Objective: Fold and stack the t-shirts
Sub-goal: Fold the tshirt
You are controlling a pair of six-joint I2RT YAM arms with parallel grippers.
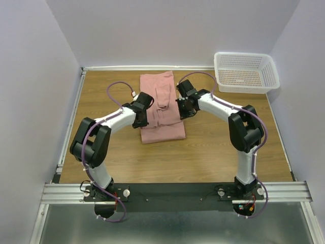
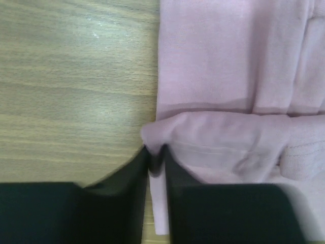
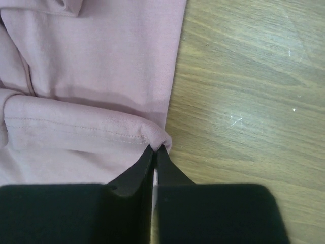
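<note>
A dusty pink t-shirt (image 1: 161,109) lies as a long narrow strip on the wooden table, running from the back toward the middle. My left gripper (image 1: 142,113) is shut on the shirt's left edge; in the left wrist view a pinched fold of pink cloth (image 2: 167,129) rises between the black fingers (image 2: 127,183). My right gripper (image 1: 182,109) is shut on the shirt's right edge; in the right wrist view the hemmed fold (image 3: 91,129) bunches at the fingertips (image 3: 167,170). No printed graphic shows.
A white plastic mesh basket (image 1: 247,72) stands at the back right corner. Bare wood table (image 1: 152,157) lies in front of the shirt. Grey walls close in the left, back and right sides.
</note>
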